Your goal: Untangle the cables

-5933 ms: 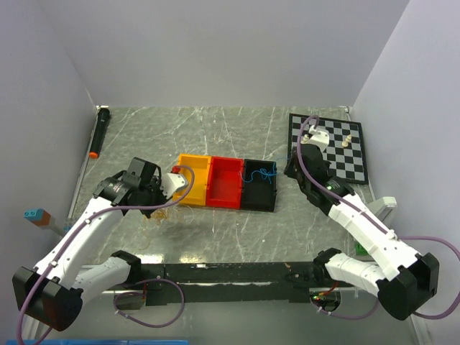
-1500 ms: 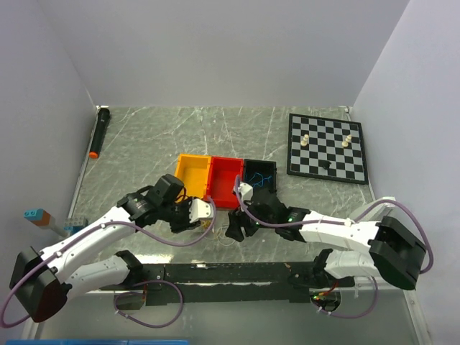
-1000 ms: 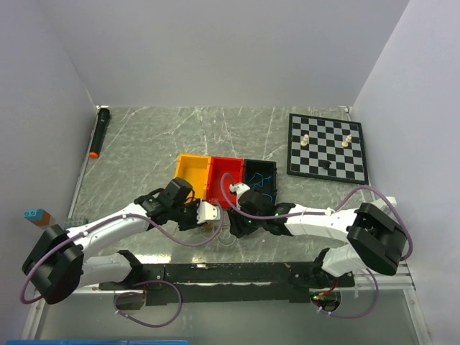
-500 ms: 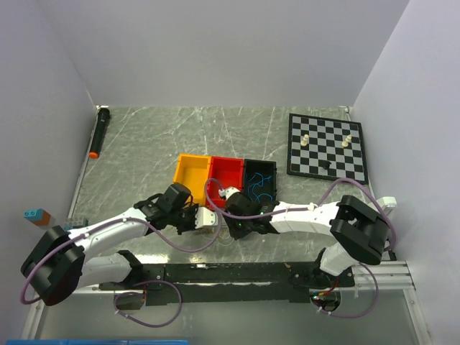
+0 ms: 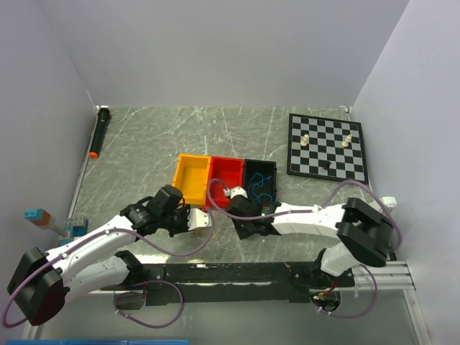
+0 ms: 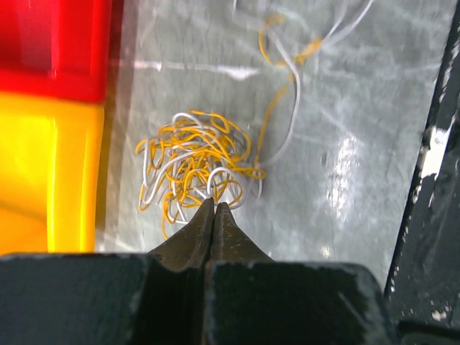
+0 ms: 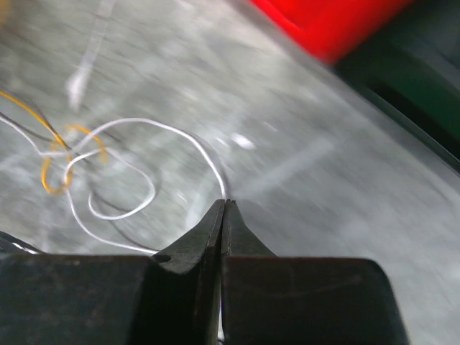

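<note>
Cable tangle (image 6: 194,162) on counter (image 6: 338,129), at tips of my left pincer (image 6: 213,210), jaws pressed together (strand caught? can't tell). Right pincer (image 7: 224,205) nipped onto white strand (image 7: 136,123). Loose run leads from clump toward it, so I'd pull rightward.

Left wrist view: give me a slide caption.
Left pincer at the edge of a yellow-and-white cable tangle beside the yellow bin.
</note>
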### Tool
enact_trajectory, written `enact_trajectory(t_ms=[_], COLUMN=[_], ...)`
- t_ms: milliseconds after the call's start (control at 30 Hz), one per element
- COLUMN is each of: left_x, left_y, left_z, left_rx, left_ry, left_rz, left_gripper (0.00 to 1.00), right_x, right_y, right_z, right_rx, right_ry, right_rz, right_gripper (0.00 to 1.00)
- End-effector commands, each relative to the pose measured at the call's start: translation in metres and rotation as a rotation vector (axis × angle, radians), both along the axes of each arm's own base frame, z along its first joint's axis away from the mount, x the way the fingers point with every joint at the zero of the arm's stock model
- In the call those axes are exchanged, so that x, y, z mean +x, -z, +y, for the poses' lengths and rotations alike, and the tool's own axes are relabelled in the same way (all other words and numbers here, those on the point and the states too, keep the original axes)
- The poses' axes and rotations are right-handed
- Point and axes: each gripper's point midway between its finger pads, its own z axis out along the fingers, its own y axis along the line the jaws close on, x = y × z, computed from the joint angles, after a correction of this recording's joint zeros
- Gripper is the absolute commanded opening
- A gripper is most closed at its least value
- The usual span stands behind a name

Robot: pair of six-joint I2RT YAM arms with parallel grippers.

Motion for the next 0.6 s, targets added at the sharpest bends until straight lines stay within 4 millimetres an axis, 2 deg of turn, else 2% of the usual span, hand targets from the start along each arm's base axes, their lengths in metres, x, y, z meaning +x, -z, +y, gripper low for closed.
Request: enact_trajectory(t_ms=[0, 200, 367, 567], left_x=[0.001, -0.003, -0.003, -0.002], left_y=[-0.011, -0.017, -0.023, -0.034], left_z=[0.012, 0.019, 0.023, 0.014], left_rx=[0.045, 0.04, 0.04, -0.003], left_ry=[-0.066, -0.089, -0.095, -0.1], left_rz=[0.01, 0.0, -0.022, -0.015], left_gripper=[0.01, 0.01, 0.01, 0.01], right_x=[0.008, 0.015, 0.023, 0.057], right_y=[-0.024, -0.054, -0.068, -0.09], right_z=[-0.036, -0.075, -0.108, -0.132], right_rx=[-0.01, 0.046, 0.093, 0.177], right_ry=[0.156, 0.347, 0.496, 0.595], right_rz=[-0.1, -0.205, -0.244, -0.297], right_gripper=[0.0, 0.0, 0.0, 0.0])
